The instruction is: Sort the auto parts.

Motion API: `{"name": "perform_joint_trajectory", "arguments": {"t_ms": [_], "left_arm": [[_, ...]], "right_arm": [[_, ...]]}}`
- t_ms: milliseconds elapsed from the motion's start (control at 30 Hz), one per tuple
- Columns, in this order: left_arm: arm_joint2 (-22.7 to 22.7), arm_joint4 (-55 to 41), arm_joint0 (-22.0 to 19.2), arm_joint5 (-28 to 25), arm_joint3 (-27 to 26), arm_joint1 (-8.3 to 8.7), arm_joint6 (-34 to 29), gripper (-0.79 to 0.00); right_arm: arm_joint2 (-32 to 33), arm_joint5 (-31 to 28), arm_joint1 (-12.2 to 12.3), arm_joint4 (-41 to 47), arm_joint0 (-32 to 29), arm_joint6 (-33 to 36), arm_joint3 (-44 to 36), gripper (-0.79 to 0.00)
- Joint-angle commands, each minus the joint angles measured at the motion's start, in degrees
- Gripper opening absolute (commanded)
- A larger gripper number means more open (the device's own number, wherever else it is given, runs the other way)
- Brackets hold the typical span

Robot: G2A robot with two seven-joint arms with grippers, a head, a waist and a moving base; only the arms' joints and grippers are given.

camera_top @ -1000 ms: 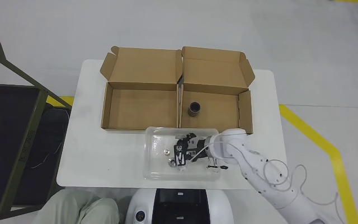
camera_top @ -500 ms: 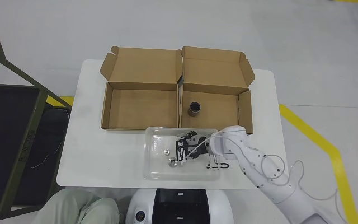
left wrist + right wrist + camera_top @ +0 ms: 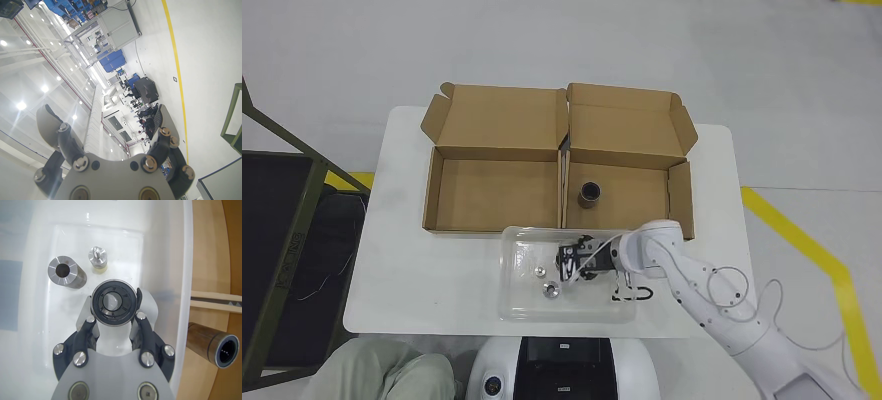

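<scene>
Two open cardboard boxes sit side by side on the white table (image 3: 392,260) in the upper middle of the top view, the left box (image 3: 497,195) bare inside and the right box (image 3: 627,195) holding one dark linear bearing (image 3: 590,192) near its left wall; just below them, at lower centre, lies a clear plastic tray (image 3: 517,300); the right gripper (image 3: 570,262) is inside this tray, toward its upper middle, and its claw pinches a black ring part (image 3: 124,311) between both fingers, one pad on each side of the rim; whether the ring rests on the tray floor or hangs just above it I cannot tell; a steel sleeve (image 3: 65,273) and a small threaded stud (image 3: 98,256) stand near each other on the tray floor, apart from the ring; the linear bearing (image 3: 213,345) lies on cardboard beyond the tray wall; the left gripper (image 3: 103,109) has its claw spread wide with nothing between the fingers.
</scene>
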Motion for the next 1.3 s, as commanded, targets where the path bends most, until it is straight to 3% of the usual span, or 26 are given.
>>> {"name": "perform_joint_trajectory", "arguments": {"t_ms": [0, 833, 1267], "left_arm": [[0.0, 0.0, 0.0, 0.0, 0.0, 0.00, 0.0, 0.000], [0.0, 0.0, 0.0, 0.0, 0.0, 0.00, 0.0, 0.000], [0.0, 0.0, 0.0, 0.0, 0.0, 0.00, 0.0, 0.000]], "right_arm": [[0.1, 0.1, 0.0, 0.6, 0.1, -0.4, 0.4, -0.785], [5.4, 2.7, 0.9, 13.9, -2.1, 2.1, -3.6, -0.785], [10.3, 3.3, 1.9, 16.8, -4.9, -8.9, -8.2, -0.785]]}}
